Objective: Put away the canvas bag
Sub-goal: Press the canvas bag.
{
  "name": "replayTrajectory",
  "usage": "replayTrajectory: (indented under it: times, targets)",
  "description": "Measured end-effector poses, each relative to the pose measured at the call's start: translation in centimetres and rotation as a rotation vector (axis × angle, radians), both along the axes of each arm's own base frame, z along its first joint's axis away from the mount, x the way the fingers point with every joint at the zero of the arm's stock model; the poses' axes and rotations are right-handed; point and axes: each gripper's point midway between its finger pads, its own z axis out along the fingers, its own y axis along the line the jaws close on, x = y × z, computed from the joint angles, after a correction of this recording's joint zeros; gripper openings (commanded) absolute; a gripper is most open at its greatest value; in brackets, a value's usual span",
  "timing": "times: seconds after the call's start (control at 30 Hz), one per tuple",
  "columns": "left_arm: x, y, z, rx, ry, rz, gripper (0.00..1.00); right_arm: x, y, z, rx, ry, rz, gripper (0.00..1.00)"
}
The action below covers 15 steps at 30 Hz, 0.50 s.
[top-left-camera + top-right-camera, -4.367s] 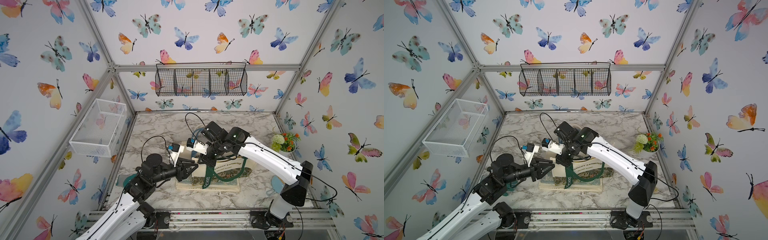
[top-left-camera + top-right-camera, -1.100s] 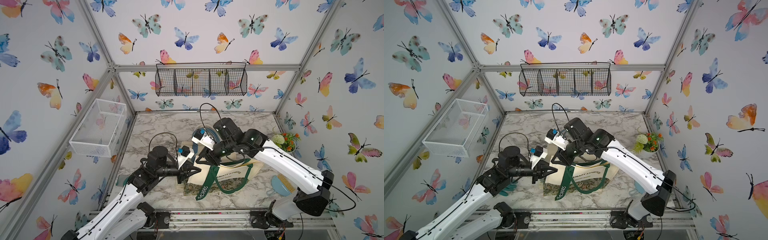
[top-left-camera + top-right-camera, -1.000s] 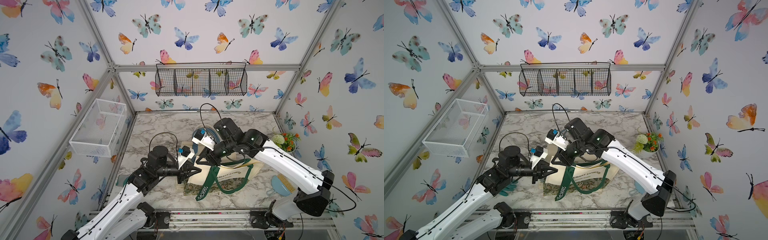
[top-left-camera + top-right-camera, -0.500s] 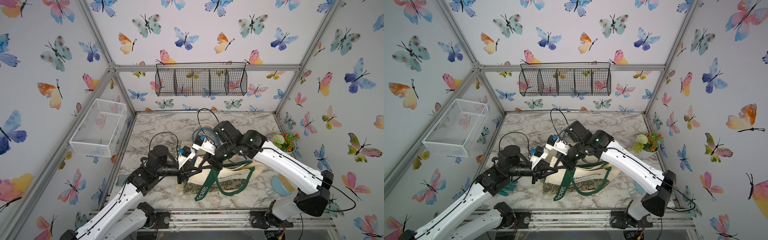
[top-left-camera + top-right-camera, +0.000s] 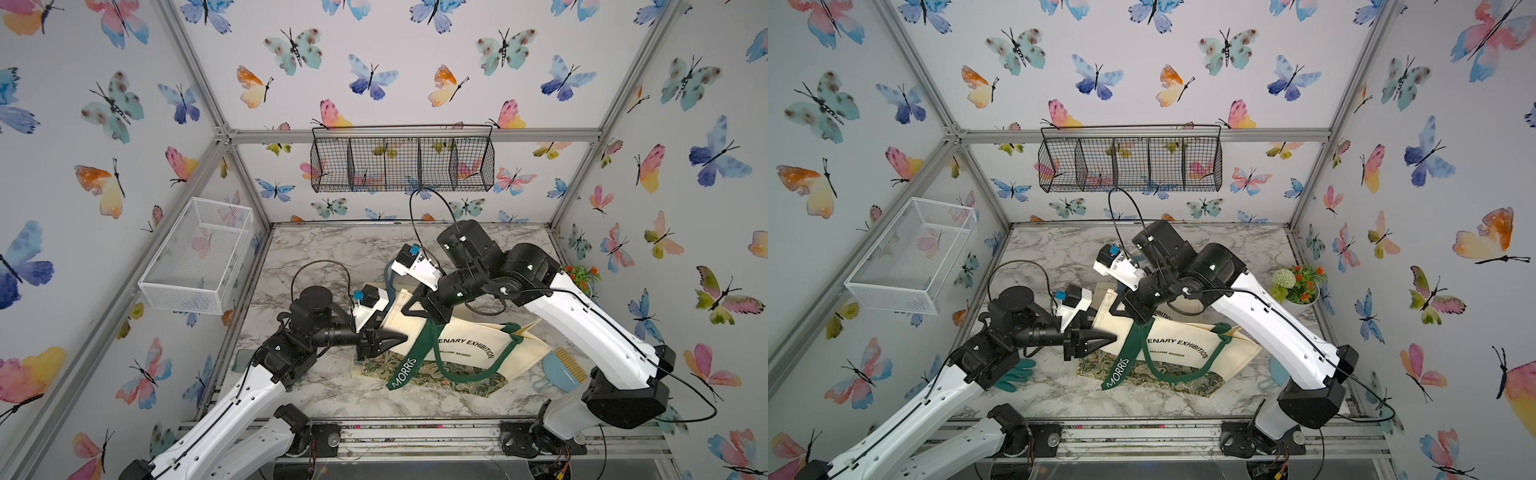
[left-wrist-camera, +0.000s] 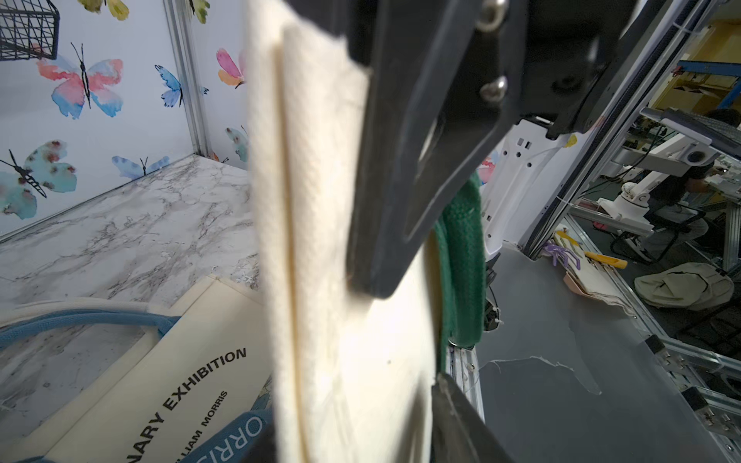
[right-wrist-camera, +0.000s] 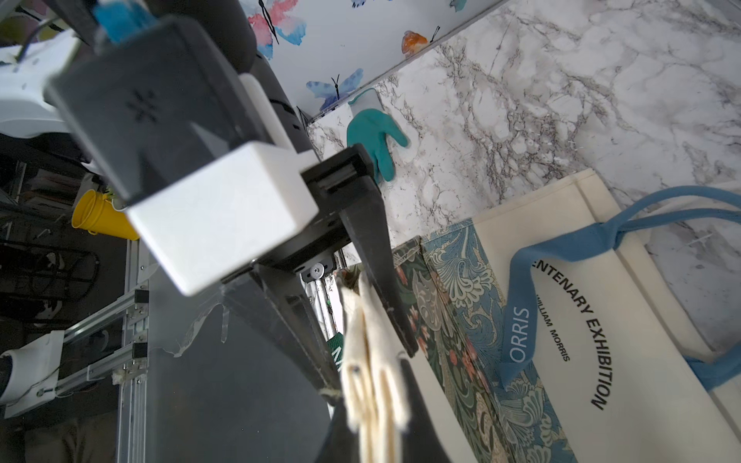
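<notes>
Aloft, right tool (image 5: 434, 321) clamps canvas bag (image 5: 478, 345); left tool (image 5: 400, 337) straddles its rim, slightly parted.

Butterfly-print walls (image 5: 415, 50) enclose a cell framed in aluminium rails (image 5: 548, 135), with a black wire basket (image 5: 402, 164) hung on the back wall. Below the basket lies a marble-patterned desk (image 5: 332, 245), and a white mesh bin (image 5: 199, 257) is fixed to the side wall, lower than the basket. The light is even and soft. Opposite the basket, beyond the open front, a cluttered workshop (image 6: 661, 220) shows in the left wrist view.
</notes>
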Motion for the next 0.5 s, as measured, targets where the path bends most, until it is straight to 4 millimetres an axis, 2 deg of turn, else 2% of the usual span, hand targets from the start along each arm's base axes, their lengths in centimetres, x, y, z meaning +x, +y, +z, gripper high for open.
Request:
replayTrajectory:
  times: [0.03, 0.07, 0.23, 0.27, 0.3, 0.33, 0.4, 0.43, 0.47, 0.5]
  targets:
    - [0.1, 0.0, 0.1, -0.003, -0.001, 0.000, 0.10, 0.0, -0.1, 0.2, -0.001, 0.004, -0.004, 0.02]
    - [0.1, -0.1, 0.2, -0.006, -0.006, 0.001, 0.01, 0.0, -0.1, 0.3, -0.002, 0.008, -0.008, 0.02]
    - [0.4, -0.1, 0.4, -0.011, -0.006, 0.009, 0.00, 0.1, 0.0, 0.6, -0.004, 0.008, -0.015, 0.02]
    - [0.4, -0.1, 0.4, -0.012, -0.007, 0.009, 0.11, 0.1, 0.0, 0.6, -0.005, 0.006, -0.017, 0.02]
    - [0.4, -0.1, 0.5, -0.013, -0.009, 0.009, 0.30, 0.2, -0.1, 0.6, -0.008, 0.003, -0.021, 0.02]
    - [0.4, -0.1, 0.5, -0.014, -0.012, 0.006, 0.39, 0.3, -0.1, 0.7, -0.012, 0.001, -0.027, 0.02]
    - [0.3, -0.1, 0.5, -0.014, -0.007, 0.004, 0.43, 0.7, 0.0, 1.0, -0.012, -0.009, -0.046, 0.02]
    - [0.3, -0.1, 0.5, -0.014, -0.007, 0.004, 0.40, 0.9, -0.1, 1.3, -0.012, -0.014, -0.057, 0.02]
    - [0.4, -0.1, 0.5, -0.015, -0.007, 0.004, 0.29, 1.0, -0.1, 1.5, -0.010, -0.018, -0.063, 0.02]
    - [0.4, -0.2, 0.6, -0.018, -0.007, 0.004, 0.10, 1.1, -0.1, 1.8, -0.011, -0.023, -0.071, 0.02]
